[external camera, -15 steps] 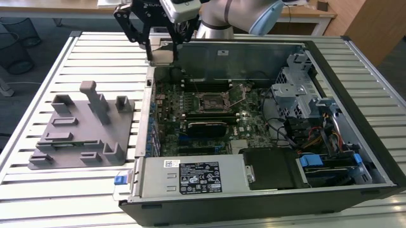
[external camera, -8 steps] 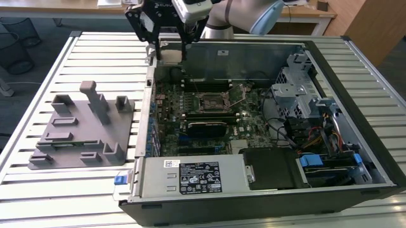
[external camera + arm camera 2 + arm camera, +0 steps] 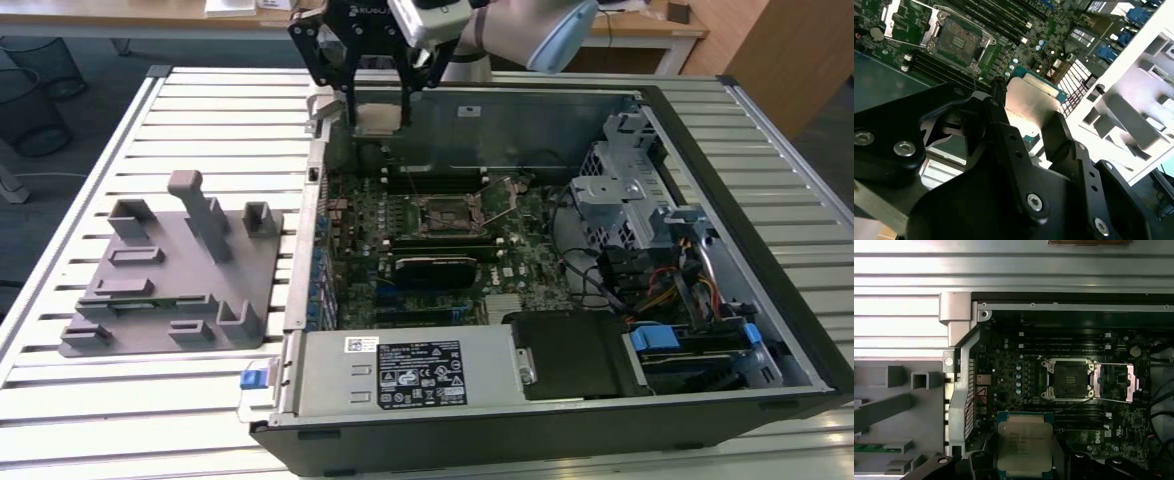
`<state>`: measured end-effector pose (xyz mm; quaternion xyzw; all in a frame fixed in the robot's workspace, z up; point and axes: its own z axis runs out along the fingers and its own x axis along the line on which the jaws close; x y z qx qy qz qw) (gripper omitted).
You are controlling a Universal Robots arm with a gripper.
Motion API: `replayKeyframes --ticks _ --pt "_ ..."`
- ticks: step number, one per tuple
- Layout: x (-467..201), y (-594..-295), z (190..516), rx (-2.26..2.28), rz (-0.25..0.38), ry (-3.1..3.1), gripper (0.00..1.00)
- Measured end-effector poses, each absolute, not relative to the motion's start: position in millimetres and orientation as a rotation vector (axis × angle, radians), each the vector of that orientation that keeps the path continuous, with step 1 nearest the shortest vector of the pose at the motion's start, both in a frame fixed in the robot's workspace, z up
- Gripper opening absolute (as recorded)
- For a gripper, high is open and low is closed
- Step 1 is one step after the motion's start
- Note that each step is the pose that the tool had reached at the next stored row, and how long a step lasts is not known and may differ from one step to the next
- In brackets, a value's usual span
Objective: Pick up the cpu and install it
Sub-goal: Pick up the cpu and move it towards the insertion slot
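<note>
My gripper (image 3: 379,124) hangs above the far corner of the open computer case (image 3: 787,330), on the exterior view's left. It is shut on the cpu (image 3: 379,106), a flat square chip with a silver-grey top and green rim. In both wrist views the cpu (image 3: 1025,440) (image 3: 1031,102) sits clamped between the black fingers (image 3: 1004,135). The open socket (image 3: 447,210) on the green motherboard lies lower down, toward the middle of the case. Its metal frame is flipped open in the first wrist view (image 3: 1070,381).
A grey fixture block (image 3: 174,270) with posts lies outside the case on the slatted table, on the exterior view's left. Inside the case are a power supply (image 3: 400,375), a metal drive cage (image 3: 621,190), cables (image 3: 654,290) and memory slots (image 3: 434,180).
</note>
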<state>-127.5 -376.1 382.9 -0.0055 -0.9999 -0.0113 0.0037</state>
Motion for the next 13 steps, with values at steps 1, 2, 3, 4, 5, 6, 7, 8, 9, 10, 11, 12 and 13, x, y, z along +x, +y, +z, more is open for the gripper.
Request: replayKeyframes --ticks 1,2,3,4,5,6,7,8,9,10,11,12,13 --pt "-125.5 -376.1 382.6 -0.019 -0.035 -3.134 0.53" --pt "-123.2 -376.1 382.3 -0.020 -0.036 -3.134 0.53" --pt "-120.9 -376.1 382.0 -0.022 -0.036 -3.134 0.53" --pt "-118.5 -376.1 381.8 -0.023 -0.036 -3.134 0.53" --pt "-116.0 -376.1 381.7 -0.024 -0.035 -3.134 0.53" --pt "-113.3 -376.1 381.5 -0.025 -0.035 -3.134 0.53" --pt "-110.6 -376.1 381.4 -0.025 -0.036 -3.134 0.53" --pt "-108.0 -376.1 381.3 -0.026 -0.036 -3.134 0.53" --pt "-105.2 -376.1 381.2 -0.027 -0.035 -3.134 0.53" --pt "-102.7 -376.1 381.1 -0.028 -0.036 -3.134 0.53" --pt "-100.1 -376.1 381.0 -0.029 -0.036 -3.134 0.53" --pt "-97.6 -376.1 380.9 -0.030 -0.036 -3.134 0.53" --pt "-95.1 -376.1 380.9 -0.031 -0.035 -3.134 0.53"
